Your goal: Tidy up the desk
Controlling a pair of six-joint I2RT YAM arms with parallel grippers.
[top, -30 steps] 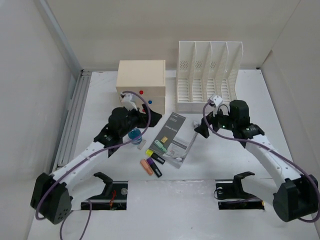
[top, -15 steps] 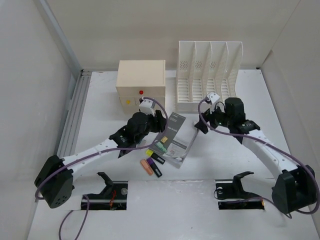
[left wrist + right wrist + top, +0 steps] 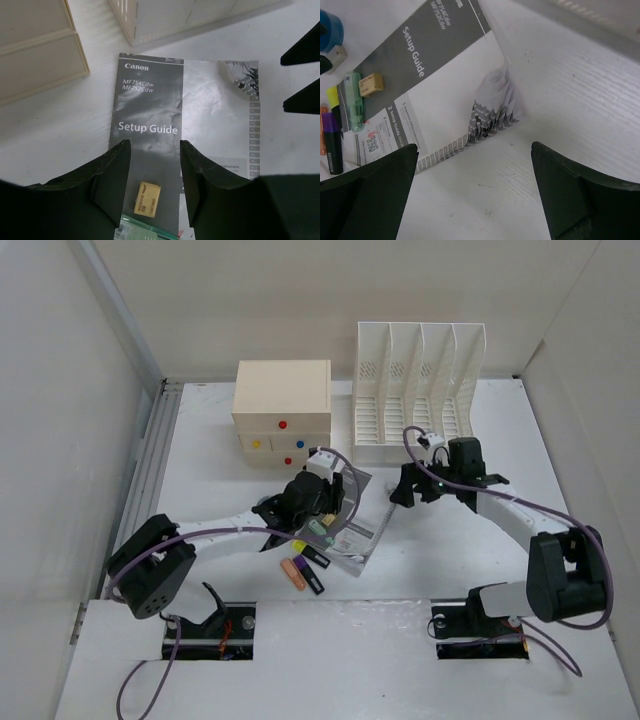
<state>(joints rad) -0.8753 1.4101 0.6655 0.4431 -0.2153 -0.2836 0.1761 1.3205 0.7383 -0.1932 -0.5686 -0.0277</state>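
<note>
The white desk (image 3: pixel 200 460) holds a grey Canon "Setup Guide" booklet (image 3: pixel 352 525) in the middle. My left gripper (image 3: pixel 335 498) hangs open and empty over the booklet (image 3: pixel 150 110). In the left wrist view its jaws (image 3: pixel 154 150) frame a small yellow eraser (image 3: pixel 146 198) lying on the cover, with a green highlighter (image 3: pixel 145 232) just below it. My right gripper (image 3: pixel 403 492) is open wide and empty just off the booklet's right edge. In the right wrist view (image 3: pixel 474 150) it is above bare desk beside the booklet's raised corner (image 3: pixel 492 107).
A cream four-drawer box (image 3: pixel 283 405) stands at the back left and a white slotted file rack (image 3: pixel 415 390) at the back right. Several highlighters (image 3: pixel 303 568) lie left of the booklet's near end. A blue round object (image 3: pixel 330 27) shows near them in the right wrist view.
My left arm has swung right, from in front of the drawer box to over the booklet, uncovering the drawer fronts. The right gripper has stayed near the booklet's right edge.
</note>
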